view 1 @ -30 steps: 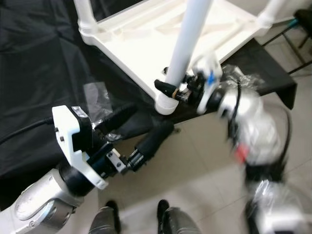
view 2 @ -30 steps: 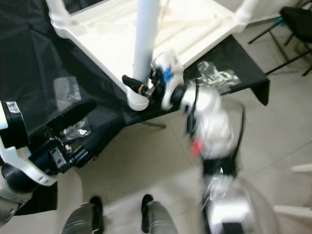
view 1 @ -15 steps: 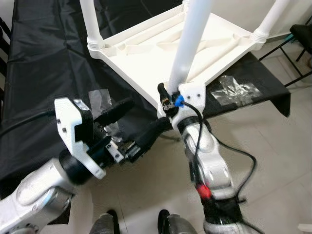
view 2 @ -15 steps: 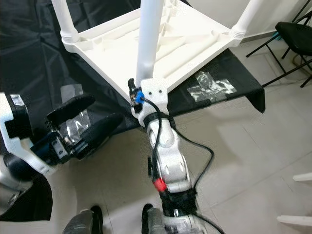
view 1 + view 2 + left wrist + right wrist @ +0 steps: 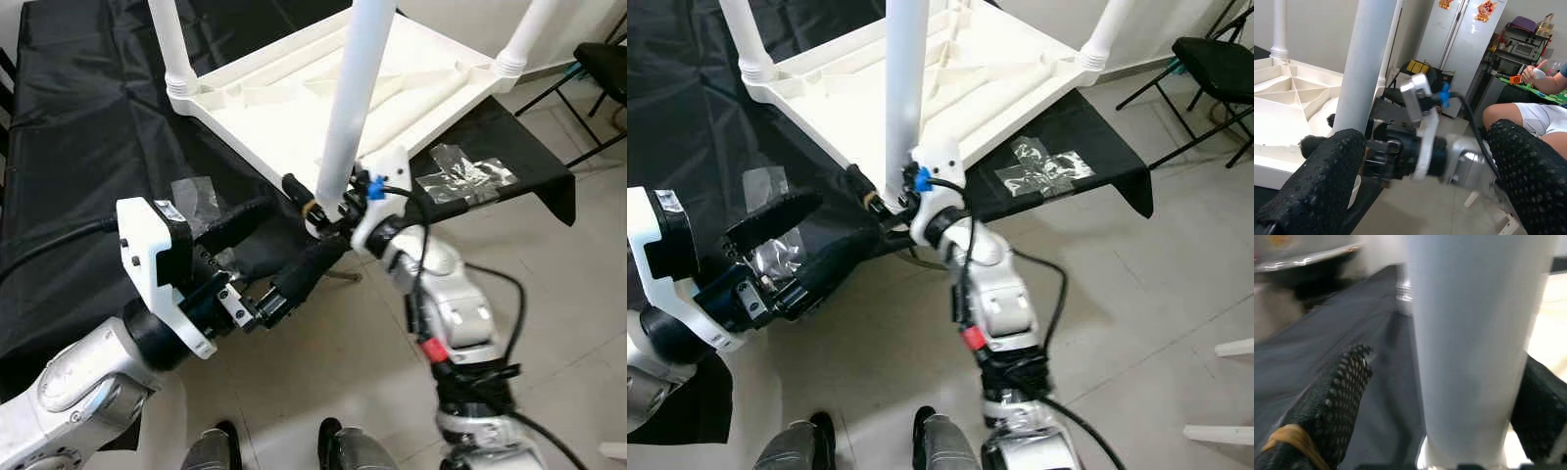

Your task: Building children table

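Table (image 5: 294,117) on black cloth (image 5: 88,127)

Black-draped table (image 5: 88,127) under upturned white children's table (image 5: 323,93) and crumpled plastic (image 5: 468,176).

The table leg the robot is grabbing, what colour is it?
White. The table leg shows best in the left eye view.

A lived-in home is indicated. Behind the upturned white plastic children's table (image 5: 1283,122), a tall silver fridge (image 5: 1462,54) with red decorations is seen, and beside it a shelf with a small oven (image 5: 1515,49). Pale floor tiles (image 5: 578,294) are laid underneath, and a black folding chair (image 5: 1215,59) is placed nearby.
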Robot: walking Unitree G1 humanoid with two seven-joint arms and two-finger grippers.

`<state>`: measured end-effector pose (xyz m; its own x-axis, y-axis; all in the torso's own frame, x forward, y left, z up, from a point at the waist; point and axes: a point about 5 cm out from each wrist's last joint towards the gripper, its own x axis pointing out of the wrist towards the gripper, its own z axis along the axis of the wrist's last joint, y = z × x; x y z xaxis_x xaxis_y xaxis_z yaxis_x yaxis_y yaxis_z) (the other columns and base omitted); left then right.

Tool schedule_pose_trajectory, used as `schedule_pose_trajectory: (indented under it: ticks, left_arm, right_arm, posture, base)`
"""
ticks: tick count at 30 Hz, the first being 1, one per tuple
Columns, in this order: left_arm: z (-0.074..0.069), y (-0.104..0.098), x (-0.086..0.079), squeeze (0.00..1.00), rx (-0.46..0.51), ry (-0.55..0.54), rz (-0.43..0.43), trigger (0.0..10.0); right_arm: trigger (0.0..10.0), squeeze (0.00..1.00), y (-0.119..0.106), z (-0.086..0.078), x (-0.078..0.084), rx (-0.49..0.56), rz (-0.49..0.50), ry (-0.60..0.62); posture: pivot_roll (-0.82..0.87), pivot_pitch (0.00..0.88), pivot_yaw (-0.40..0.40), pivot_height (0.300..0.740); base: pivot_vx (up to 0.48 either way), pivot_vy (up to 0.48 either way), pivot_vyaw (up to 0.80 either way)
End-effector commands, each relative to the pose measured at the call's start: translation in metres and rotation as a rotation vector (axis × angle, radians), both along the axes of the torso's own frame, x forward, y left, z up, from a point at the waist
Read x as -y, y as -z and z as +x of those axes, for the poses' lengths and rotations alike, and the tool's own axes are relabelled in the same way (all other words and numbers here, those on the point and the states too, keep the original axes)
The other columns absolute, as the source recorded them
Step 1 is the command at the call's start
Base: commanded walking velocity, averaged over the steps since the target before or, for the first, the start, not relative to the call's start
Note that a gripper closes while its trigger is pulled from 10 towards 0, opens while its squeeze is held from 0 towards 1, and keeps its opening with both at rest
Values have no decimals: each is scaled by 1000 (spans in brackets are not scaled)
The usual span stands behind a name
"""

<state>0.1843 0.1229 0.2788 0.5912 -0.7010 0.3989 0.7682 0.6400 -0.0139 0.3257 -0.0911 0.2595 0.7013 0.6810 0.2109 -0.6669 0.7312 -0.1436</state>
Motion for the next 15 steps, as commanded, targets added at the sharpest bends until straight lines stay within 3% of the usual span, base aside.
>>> schedule_pose_trajectory:
  ticks: [1, 2, 3, 4, 6, 7, 8, 9, 14, 15]
  left_arm:
    - [-4, 1, 2, 0, -5, 10, 0, 10000]
    - [-5, 1, 2, 0, -9, 9, -3, 10000]
    - [-5, 1, 2, 0, -9, 9, -3, 10000]
    - [-5, 2, 2, 0, -14, 9, -3, 10000]
    - [-5, 2, 2, 0, -14, 9, -3, 10000]
    - [-7, 2, 3, 0, -15, 11, -5, 10000]
    - [-7, 2, 3, 0, -15, 11, -5, 10000]
    - [-10, 2, 4, 0, -23, 12, -8, 10000]
    - [-13, 2, 5, 0, -28, 9, -8, 10000]
    - [-14, 2, 5, 0, -30, 7, -7, 10000]
  right_arm:
    - [10000, 1000, -4, -6, -5, 16, 9, -68]
    - [10000, 1000, -9, -1, 9, 31, -54, -133]
    - [10000, 1000, -9, -1, 9, 31, -54, -133]
    - [10000, 1000, -16, 4, 18, 35, -108, -209]
    - [10000, 1000, -16, 4, 18, 35, -108, -209]
    - [10000, 0, -21, 8, 23, 43, -157, -288]
    - [10000, 0, -21, 8, 23, 43, -157, -288]
    - [10000, 0, -40, 25, 34, 67, -174, -312]
    - [10000, 0, -50, 33, 40, 76, -181, -326]
    - [0, 0, -53, 33, 42, 76, -180, -342]
  posture:
    - [59, 318, -66, 740]
    - [65, 332, -69, 740]
    - [65, 332, -69, 740]
    - [68, 338, -69, 740]
    - [68, 338, -69, 740]
    - [75, 347, -71, 740]
    - [75, 347, -71, 740]
    - [92, 367, -76, 740]
    - [99, 373, -75, 740]
    - [101, 378, -74, 740]
  base:
    - [0, 0, 0]
    - [0, 0, 0]
    - [0, 0, 0]
    - [0, 0, 0]
    - [0, 0, 0]
    - [0, 0, 0]
    - [0, 0, 0]
    - [0, 0, 0]
    - [0, 0, 0]
    - [0, 0, 0]
